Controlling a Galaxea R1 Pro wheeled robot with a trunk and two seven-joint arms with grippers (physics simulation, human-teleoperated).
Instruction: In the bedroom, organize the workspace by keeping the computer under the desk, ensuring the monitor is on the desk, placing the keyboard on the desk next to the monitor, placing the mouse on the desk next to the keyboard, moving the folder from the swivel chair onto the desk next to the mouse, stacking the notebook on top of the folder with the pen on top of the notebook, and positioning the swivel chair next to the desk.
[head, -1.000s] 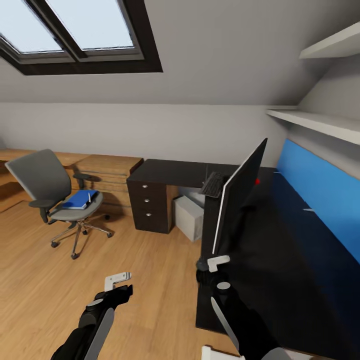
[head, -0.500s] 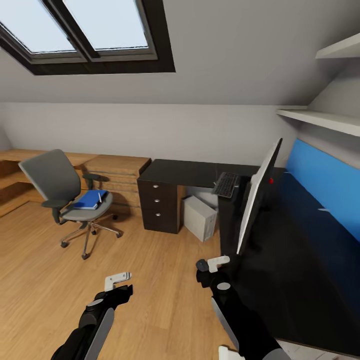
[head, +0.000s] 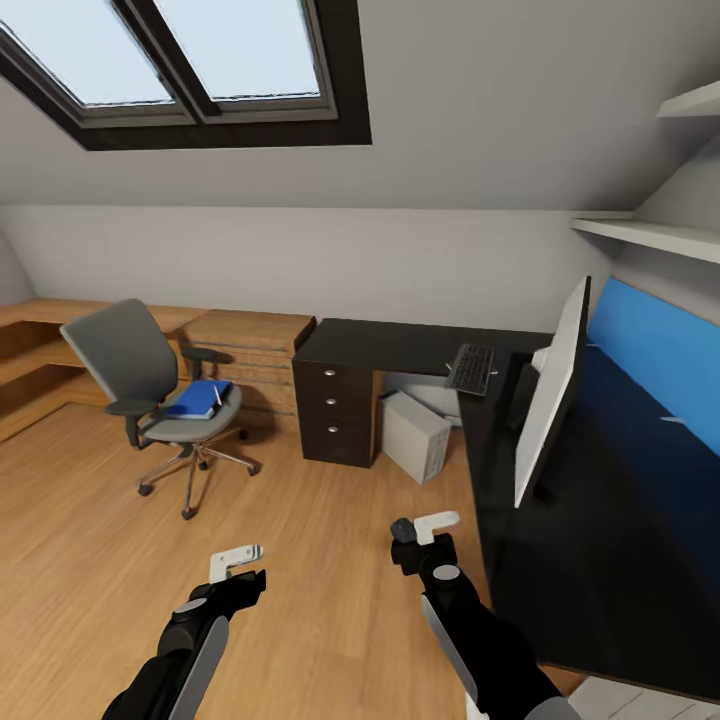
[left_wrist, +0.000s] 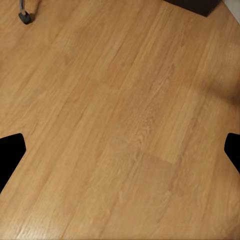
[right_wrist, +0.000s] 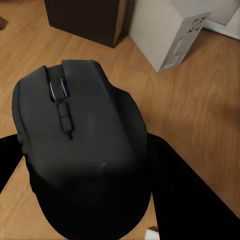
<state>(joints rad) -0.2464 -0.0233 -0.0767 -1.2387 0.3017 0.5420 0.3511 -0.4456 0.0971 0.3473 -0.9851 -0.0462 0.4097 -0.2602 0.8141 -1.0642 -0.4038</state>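
Right tool (head: 420, 530) | clamps mouse (right_wrist: 80, 150) | forearm forward, beside desk (head: 560, 560)

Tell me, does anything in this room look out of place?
Yes. The monitor leans tilted on the desk, the blue folder lies on the swivel chair, and the mouse sits in the right gripper.

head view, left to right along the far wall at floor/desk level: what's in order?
swivel chair with the blue folder on its seat → wooden drawer chest → dark drawer cabinet → computer → keyboard → monitor → blue back panel
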